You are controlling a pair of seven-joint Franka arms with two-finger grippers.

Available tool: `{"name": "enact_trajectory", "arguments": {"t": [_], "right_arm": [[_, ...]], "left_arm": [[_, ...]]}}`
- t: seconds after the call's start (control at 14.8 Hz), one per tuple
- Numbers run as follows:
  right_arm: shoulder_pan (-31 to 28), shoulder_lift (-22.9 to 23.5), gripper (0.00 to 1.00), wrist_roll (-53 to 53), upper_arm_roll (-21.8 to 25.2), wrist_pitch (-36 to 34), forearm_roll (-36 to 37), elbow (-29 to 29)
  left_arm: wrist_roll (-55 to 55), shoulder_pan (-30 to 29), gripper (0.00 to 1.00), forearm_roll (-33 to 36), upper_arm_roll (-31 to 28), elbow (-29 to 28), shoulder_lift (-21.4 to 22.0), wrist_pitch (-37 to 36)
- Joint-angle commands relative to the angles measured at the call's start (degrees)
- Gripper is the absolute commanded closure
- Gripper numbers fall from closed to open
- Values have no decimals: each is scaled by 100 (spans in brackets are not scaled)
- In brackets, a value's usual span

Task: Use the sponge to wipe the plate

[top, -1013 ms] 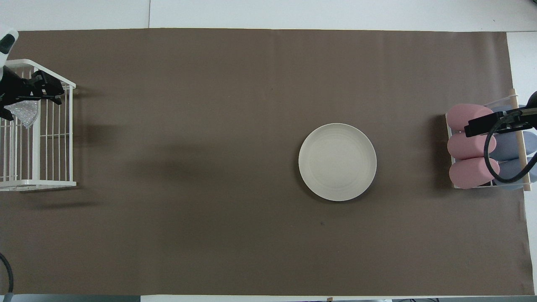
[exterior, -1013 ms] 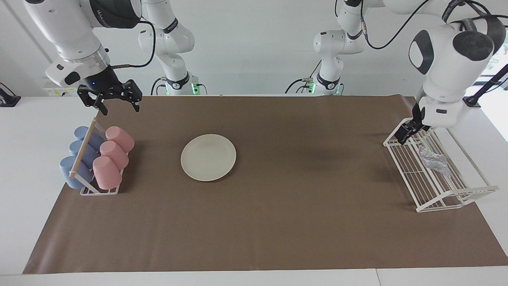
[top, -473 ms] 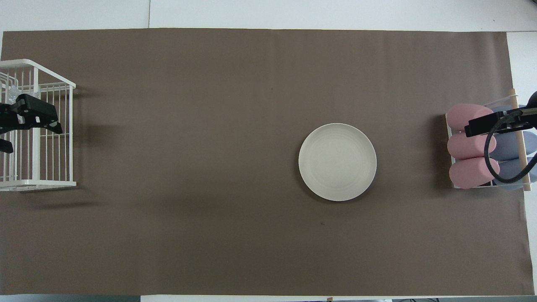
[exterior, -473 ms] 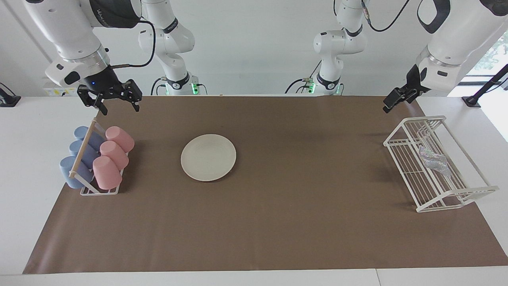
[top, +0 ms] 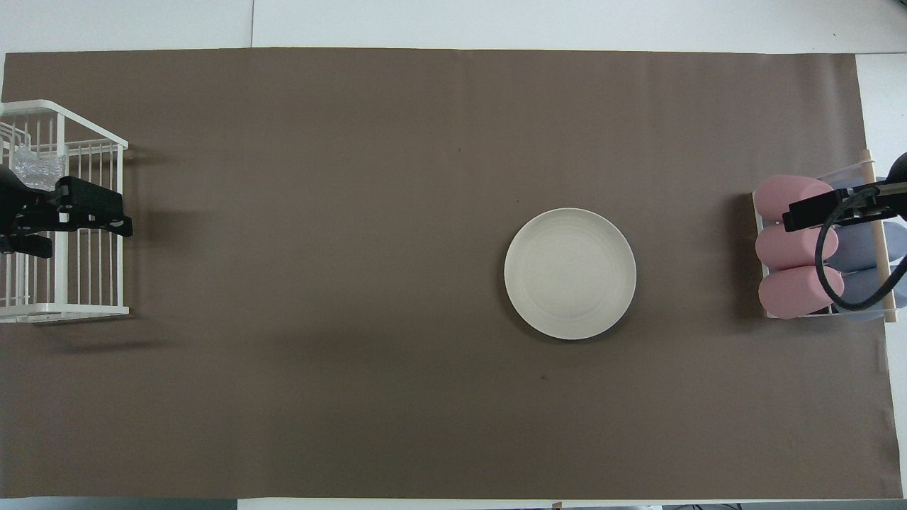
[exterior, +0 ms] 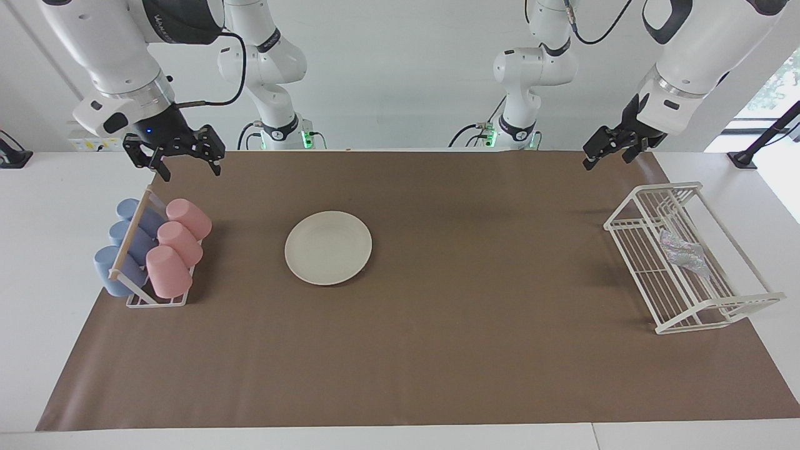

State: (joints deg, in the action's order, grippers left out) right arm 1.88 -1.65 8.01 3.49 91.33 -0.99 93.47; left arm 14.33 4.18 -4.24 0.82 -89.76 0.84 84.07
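White table, brown paper mat [exterior: 437,350] spread over most of it; pale wall at the robots' end.

Plate [exterior: 328,247] cream-white, round, flat on the mat toward the right arm's end, nothing on it, nothing touching it. Faint rings visible from overhead [top: 570,273].

Sponge [exterior: 682,251] silvery, crumpled, lying inside the white wire rack [exterior: 687,306] at the left arm's end, well apart from the plate. Overhead shows only a bit of it at the frame edge [top: 39,167].

Cup rack [exterior: 156,302] at the right arm's end, beside the plate: three pink cups [exterior: 178,242] on the plate's side, blue cups [exterior: 125,253] on the outer side, all lying tilted.

Left gripper [exterior: 609,150] raised over the mat's edge by the wire rack, fingers apart, holding nothing.

Right gripper [exterior: 185,164] raised over the mat's corner near the cup rack, fingers apart, holding nothing.
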Motion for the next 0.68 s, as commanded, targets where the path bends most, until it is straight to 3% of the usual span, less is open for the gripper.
{"name": "enact_trajectory", "arguments": {"t": [0.0,0.14,0.61], "right_arm": [[-21,-107,0,-106,-33,69,-24,128],[-30,-107,0,-150,-33,52,-24,128],[-30,-107,0,-142,-33,43,134,119]], "left_arm": [[-97,39,0,37,-74,-138,109,57],[-106,65,0,458,-4,-147,109,74],[-115,66,0,424,58,-147,127,109]]}}
